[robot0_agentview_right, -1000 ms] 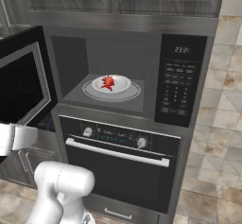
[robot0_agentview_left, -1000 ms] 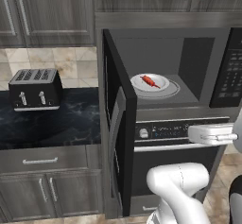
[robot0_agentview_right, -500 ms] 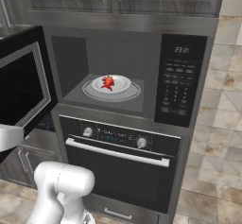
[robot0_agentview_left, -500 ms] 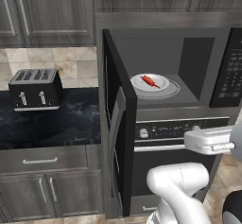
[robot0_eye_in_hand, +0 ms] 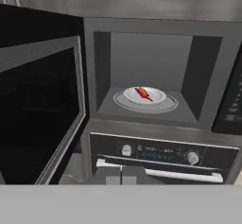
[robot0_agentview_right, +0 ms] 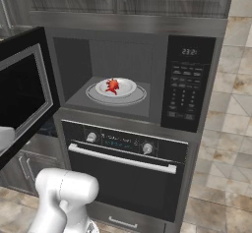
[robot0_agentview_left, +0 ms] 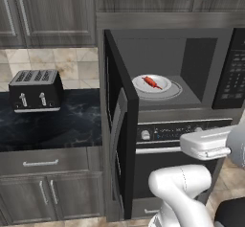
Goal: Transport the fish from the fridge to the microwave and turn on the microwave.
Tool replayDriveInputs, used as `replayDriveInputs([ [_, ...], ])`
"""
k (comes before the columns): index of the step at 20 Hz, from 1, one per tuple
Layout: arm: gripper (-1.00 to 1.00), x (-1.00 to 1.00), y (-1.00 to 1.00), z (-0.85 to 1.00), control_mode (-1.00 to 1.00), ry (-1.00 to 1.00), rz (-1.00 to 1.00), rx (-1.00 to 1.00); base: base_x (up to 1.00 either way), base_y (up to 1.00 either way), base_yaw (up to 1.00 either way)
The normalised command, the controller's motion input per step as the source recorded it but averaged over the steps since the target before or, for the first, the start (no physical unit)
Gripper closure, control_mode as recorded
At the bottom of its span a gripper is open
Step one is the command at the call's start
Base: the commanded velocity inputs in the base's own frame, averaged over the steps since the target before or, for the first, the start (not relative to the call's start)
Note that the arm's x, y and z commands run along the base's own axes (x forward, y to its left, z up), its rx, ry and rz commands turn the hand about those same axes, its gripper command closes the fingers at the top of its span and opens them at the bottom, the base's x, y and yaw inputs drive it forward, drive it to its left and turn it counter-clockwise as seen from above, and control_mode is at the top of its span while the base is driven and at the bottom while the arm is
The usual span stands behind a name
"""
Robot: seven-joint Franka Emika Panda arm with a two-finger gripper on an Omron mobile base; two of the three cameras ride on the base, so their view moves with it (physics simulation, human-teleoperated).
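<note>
Now the fish (robot0_agentview_left: 152,82) lies on the white plate (robot0_agentview_left: 160,87), and the plate sits on the round turntable (robot0_agentview_right: 93,95) inside the microwave (robot0_agentview_right: 120,74). In the left base view that is a little above and right of the middle of the frame. So the carrying part looks done. I think what is left is to shut the door and press a button.

The gripper (robot0_eye_in_hand: 121,176) sits at the bottom middle of the hand view. Its two fingers are pressed together, and it holds nothing. It is in front of the oven, below the microwave opening.

What could go wrong? The microwave door (robot0_agentview_left: 119,125) stands wide open. In the left base view it sticks out toward us like a black wall in the middle of the frame. If the arm swings to push it and hits the thin edge, the door may not move, or the hand may slip off. If the door is pushed too fast, the plate could shake and the fish could roll off. If the door stays open a crack, the microwave may not start.

The button panel (robot0_agentview_right: 184,87) is at the right of the right base view. The buttons are small and close together, so a closed finger could press the wrong one.

Other things are around. The black oven (robot0_agentview_right: 125,173) with its long handle is right under the microwave, so a low reach could bump it. A black toaster (robot0_agentview_left: 36,91) sits on the dark counter (robot0_agentview_left: 57,128) at the left of the left base view, well apart from the arm. Dark wooden cabinets (robot0_agentview_left: 48,10) hang above.
</note>
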Motion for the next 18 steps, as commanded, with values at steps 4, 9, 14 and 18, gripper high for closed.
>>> replayDriveInputs([
  [4, 1.00, -0.08, 0.12, 0.00, -1.00, -0.11, -0.01, -0.06, 0.00, 0.00, 0.00],
  [9, 1.00, -0.06, 0.15, 0.00, -1.00, -0.10, -0.01, -0.06, 0.00, 0.00, 0.00],
  [14, 1.00, -0.08, 0.17, -0.01, -1.00, -0.10, -0.01, -0.07, 0.00, 0.00, 0.00],
  [18, 1.00, -0.17, 0.21, 0.00, -1.00, -0.09, -0.01, -0.03, 0.00, 0.00, 0.00],
])
